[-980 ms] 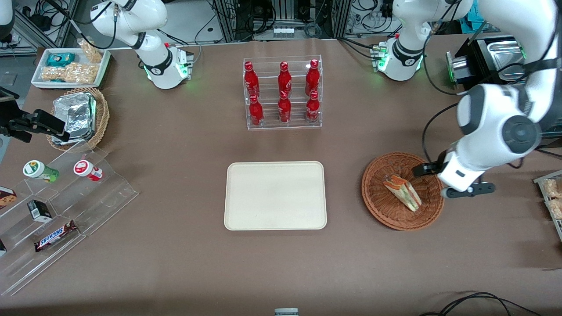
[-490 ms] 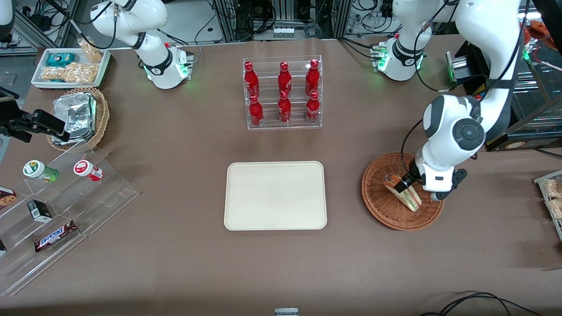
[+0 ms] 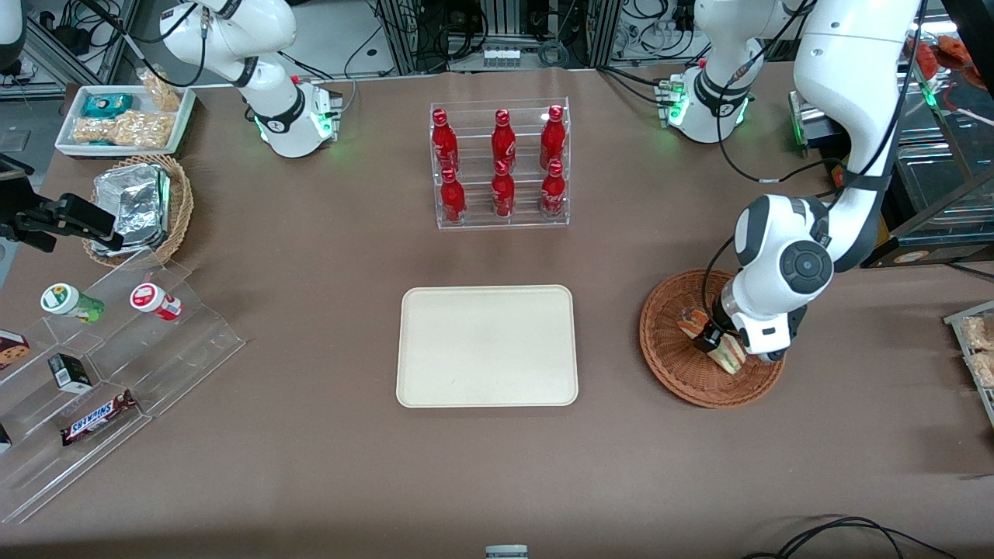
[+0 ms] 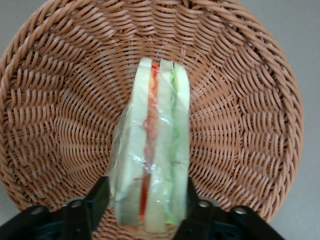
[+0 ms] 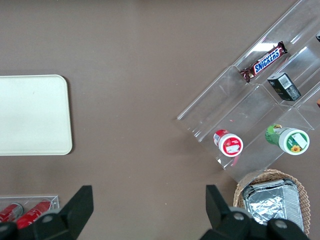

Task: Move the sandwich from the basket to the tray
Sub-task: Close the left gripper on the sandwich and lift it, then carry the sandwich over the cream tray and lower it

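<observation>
The sandwich [image 4: 155, 150], a clear-wrapped wedge with pale bread and red and green filling, stands on edge in the reddish-brown wicker basket [image 3: 675, 380] toward the working arm's end of the table. My left gripper [image 3: 718, 340] is down in the basket. Its black fingers [image 4: 97, 197] are either side of the two bread faces of the sandwich, still closing. In the front view only the ends of the sandwich [image 3: 731, 356] show past the gripper. The cream tray [image 3: 487, 345] lies bare beside the basket, toward the table's middle.
A clear rack of red bottles [image 3: 501, 167] stands farther from the front camera than the tray. Toward the parked arm's end are a stepped acrylic shelf with snacks [image 3: 116, 365], a tan basket of foil packets [image 3: 140, 206] and a white snack tray [image 3: 124, 120].
My left gripper swung in from the basket's rim, came down over the sandwich and now has its fingers either side of the sandwich, still closing. The sandwich has stayed in the basket.
</observation>
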Controlling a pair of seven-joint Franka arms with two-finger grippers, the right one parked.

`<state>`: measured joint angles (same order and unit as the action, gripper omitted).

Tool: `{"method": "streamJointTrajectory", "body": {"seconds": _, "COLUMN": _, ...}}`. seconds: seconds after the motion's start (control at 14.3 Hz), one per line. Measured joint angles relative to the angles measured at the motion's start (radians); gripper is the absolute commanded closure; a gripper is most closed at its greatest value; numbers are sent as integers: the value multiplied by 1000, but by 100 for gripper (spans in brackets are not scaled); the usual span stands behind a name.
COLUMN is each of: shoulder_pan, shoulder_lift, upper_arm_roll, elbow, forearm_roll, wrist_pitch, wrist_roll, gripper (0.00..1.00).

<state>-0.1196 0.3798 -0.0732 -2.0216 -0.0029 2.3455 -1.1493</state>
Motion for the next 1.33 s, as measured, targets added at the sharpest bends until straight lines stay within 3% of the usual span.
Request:
{"method": "streamJointTrajectory", "body": {"seconds": 0.14, "shoulder_pan": 0, "shoulder_lift": -1, "upper_arm_roll": 0, "elbow": 30, "forearm_roll": 3, "wrist_pitch": -62, "wrist_roll": 0, "gripper": 91}}
{"method": "streamJointTrajectory", "body": {"seconds": 0.42, "shoulder_pan": -1, "shoulder_lift": -7, "upper_arm_roll": -1, "elbow": 255, "forearm_roll": 21, "wrist_pitch": -408, "wrist_roll": 0, "gripper": 91}}
{"method": "streamJointTrajectory", "body": {"seconds": 0.56, "shoulder_pan": -8, "shoulder_lift": -12, "upper_arm_roll": -16, "elbow": 330, "forearm_roll": 21, "wrist_pitch": -492, "wrist_roll": 1, "gripper": 92}}
{"method": "streamJointTrajectory", "body": {"seconds": 0.77, "shoulder_pan": -87, "shoulder_lift": 4, "upper_arm_roll": -57, "elbow": 342, "forearm_roll": 22, "wrist_pitch": -467, "wrist_roll": 1, "gripper": 100}}
{"method": "streamJointTrajectory", "body": {"seconds": 0.98, "shoulder_pan": -221, "shoulder_lift": 63, "upper_arm_roll": -70, "elbow": 359, "forearm_roll": 61, "wrist_pitch": -349, "wrist_roll": 88, "gripper": 93}}
{"method": "streamJointTrajectory", "body": {"seconds": 1.33, "shoulder_pan": -359, "shoulder_lift": 252, "upper_arm_roll": -102, "elbow": 599, "forearm_roll": 80, "wrist_pitch": -321, "wrist_roll": 264, "gripper": 95}}
